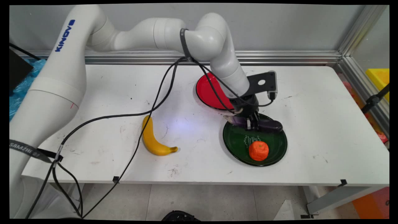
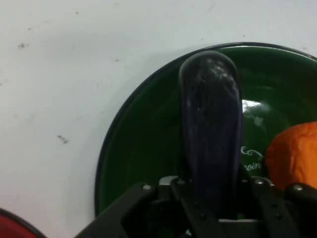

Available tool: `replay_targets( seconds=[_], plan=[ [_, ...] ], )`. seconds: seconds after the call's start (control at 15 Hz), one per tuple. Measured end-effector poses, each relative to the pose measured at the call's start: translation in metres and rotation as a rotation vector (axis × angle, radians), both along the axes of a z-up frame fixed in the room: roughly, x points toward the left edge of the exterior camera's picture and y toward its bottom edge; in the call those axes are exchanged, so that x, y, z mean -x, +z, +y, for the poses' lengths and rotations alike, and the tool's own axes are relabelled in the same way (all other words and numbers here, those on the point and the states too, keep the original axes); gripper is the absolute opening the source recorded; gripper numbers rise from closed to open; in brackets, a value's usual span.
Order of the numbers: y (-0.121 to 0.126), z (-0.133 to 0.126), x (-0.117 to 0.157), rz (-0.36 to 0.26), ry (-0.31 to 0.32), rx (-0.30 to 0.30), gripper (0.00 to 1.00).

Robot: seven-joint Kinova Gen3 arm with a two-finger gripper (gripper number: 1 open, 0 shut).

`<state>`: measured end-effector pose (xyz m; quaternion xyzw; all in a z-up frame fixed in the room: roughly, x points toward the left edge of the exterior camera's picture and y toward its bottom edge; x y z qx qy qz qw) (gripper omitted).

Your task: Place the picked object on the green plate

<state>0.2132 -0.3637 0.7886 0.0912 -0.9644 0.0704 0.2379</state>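
A dark purple eggplant (image 1: pixel 267 125) is held just above the far side of the green plate (image 1: pixel 236 144), and my gripper (image 1: pixel 252 123) is closed on it. In the hand view the eggplant (image 2: pixel 212 134) runs up between the two fingers (image 2: pixel 174 187), which are shut against its sides over the green plate (image 2: pixel 143 144). An orange tangerine (image 1: pixel 258 150) rests on the near part of the same plate, seen at the right edge of the hand view as the tangerine (image 2: pixel 294 156).
A red plate (image 1: pixel 206 91) lies just behind the green one, partly covered by the arm. A yellow banana (image 1: pixel 153 138) lies on the table to the left. Black cables hang from the arm across the table's left half.
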Motion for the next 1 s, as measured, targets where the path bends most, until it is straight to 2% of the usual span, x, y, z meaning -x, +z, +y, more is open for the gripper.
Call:
replay_targets(
  seconds=[0.73,0.8,1.0],
  plan=[
    [-0.028,0.009,0.011,0.009,0.008,0.001,0.0],
    [-0.029,0.009,0.011,0.011,0.007,0.002,1.0],
    [-0.031,0.008,0.013,0.018,0.004,0.007,1.0]
  ],
)
